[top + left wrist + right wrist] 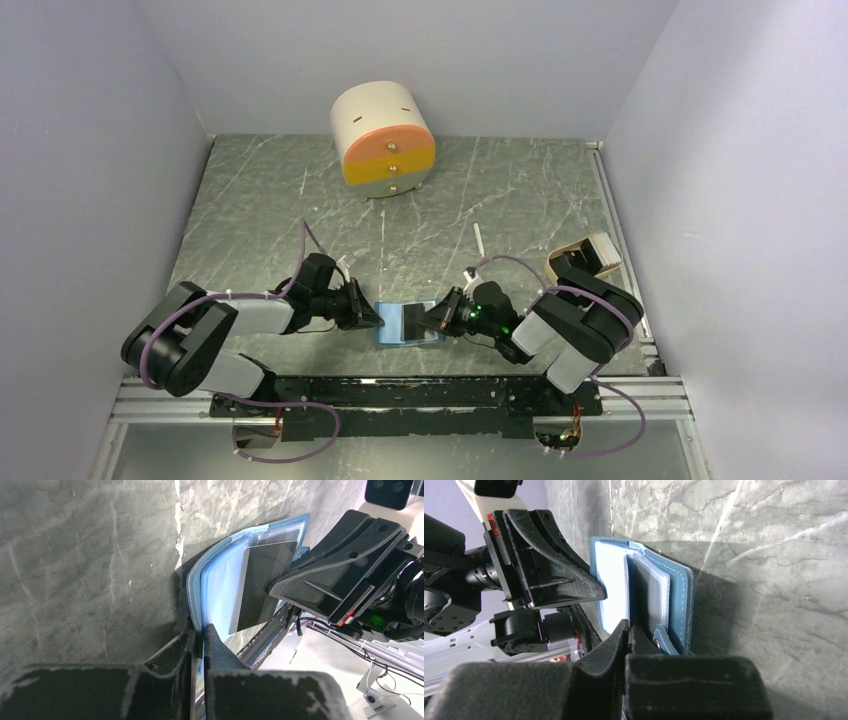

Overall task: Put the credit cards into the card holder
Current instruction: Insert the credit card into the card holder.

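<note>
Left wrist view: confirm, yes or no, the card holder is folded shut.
No: the card holder is open, its pale inner leaves and a dark card showing.

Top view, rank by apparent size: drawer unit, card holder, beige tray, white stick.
1. drawer unit
2. card holder and beige tray: these look alike and both are partly hidden by the arms, so not ranked
3. white stick
</note>
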Available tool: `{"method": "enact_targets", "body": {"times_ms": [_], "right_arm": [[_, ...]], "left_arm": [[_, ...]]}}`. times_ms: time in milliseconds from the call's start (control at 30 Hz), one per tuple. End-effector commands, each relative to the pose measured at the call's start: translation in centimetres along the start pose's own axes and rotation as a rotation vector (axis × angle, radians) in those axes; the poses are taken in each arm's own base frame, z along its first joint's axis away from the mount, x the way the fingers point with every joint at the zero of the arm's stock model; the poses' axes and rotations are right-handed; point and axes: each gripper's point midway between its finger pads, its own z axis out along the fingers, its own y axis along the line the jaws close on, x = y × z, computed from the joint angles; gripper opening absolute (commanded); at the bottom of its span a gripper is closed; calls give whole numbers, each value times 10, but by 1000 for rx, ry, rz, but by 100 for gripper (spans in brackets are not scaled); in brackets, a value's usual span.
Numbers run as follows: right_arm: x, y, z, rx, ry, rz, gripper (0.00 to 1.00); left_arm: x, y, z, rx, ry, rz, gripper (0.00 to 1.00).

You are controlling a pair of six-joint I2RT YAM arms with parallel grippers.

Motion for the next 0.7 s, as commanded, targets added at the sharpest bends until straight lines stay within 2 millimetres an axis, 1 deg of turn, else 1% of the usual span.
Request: {"method": "enact_targets", "body": {"times_ms": [0,133,167,267,300,333,367,467,533,667], "right_arm": [[6,4,2,-31,20,-18,0],[9,4,3,-26,32,-29,0],[9,4,4,-25,32,-29,4],[10,0,7,7,43,-29,23],[11,-5,7,36,47,-33,29],[12,-17,7,106,58,-35,34],[10,-22,7,148,53,-50,36],[3,-34,0,254,32,-87,39],[-3,-36,-4,299,16,-118,40],[-6,-38,-7,342,21,-149,40]], "left_arm": [[0,-2,1,20,4,2,9],[-1,-3,1,18,1,4,9],[-2,-3,1,17,0,4,9],[-2,-4,1,21,-1,0,10],[-2,-4,0,21,0,1,10],[-1,-4,0,19,0,1,10],[-2,-5,0,18,-1,2,10],[-3,-6,0,20,-2,2,10],[-3,-6,-1,20,-4,3,10],[-2,-6,0,23,1,1,10]]}}
